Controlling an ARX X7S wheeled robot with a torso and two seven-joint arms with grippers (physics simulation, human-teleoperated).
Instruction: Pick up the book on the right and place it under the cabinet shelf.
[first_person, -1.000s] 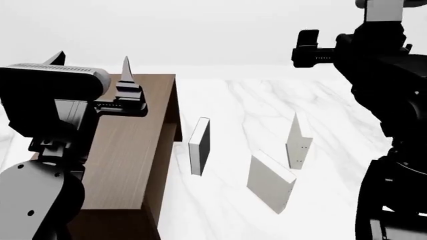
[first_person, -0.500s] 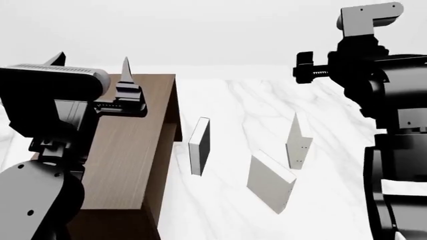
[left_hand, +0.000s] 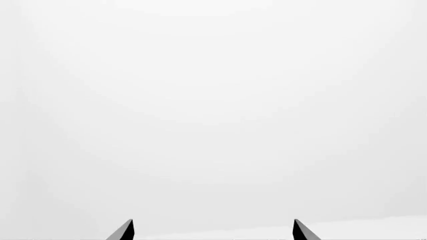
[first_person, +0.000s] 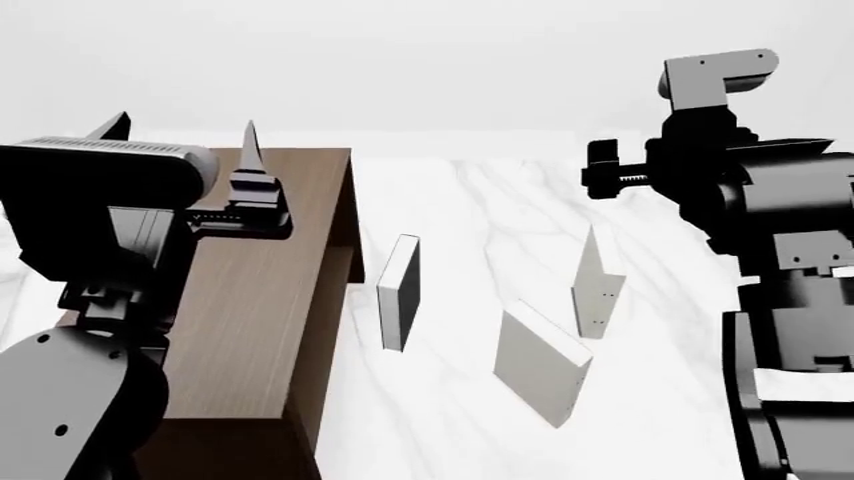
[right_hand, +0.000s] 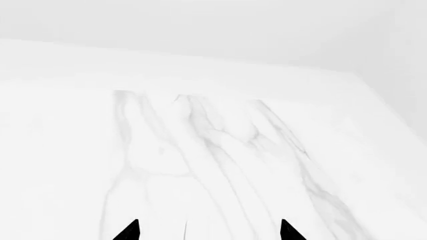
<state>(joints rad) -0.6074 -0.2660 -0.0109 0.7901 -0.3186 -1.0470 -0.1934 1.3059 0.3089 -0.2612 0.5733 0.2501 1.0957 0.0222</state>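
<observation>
I count 1 cabinet shelf (first_person: 254, 320), 3 books, 2 arms. Going L to R in the head view: my left gripper (first_person: 180, 140) hangs over the cabinet's far end, jaws spread wide, nothing btwn them, touching nothing; the left wrist view shows only the 2 tips against blank white. The cabinet is the long dark-brown box on the L side of the white marble bench (first_person: 467, 210), its recessed side facing R.

Just R of it stands the white book with a dark grey face (first_person: 398, 292), upright, apart from the cabinet. Next, nearer me, the grey-beige book (first_person: 541, 362) stands tilted. Just behind and R of it is the book (first_person: 595, 284) I'm after: also grey-beige, thin, upright on its edge, 2 small dark dots on the cover; whether the two touch I can't tell.

Far R, my right arm (first_person: 767, 230) is raised well above the books. Right gripper (right_hand: 208, 231): in the right wrist view the jaws are spread, empty, over bare bench.
</observation>
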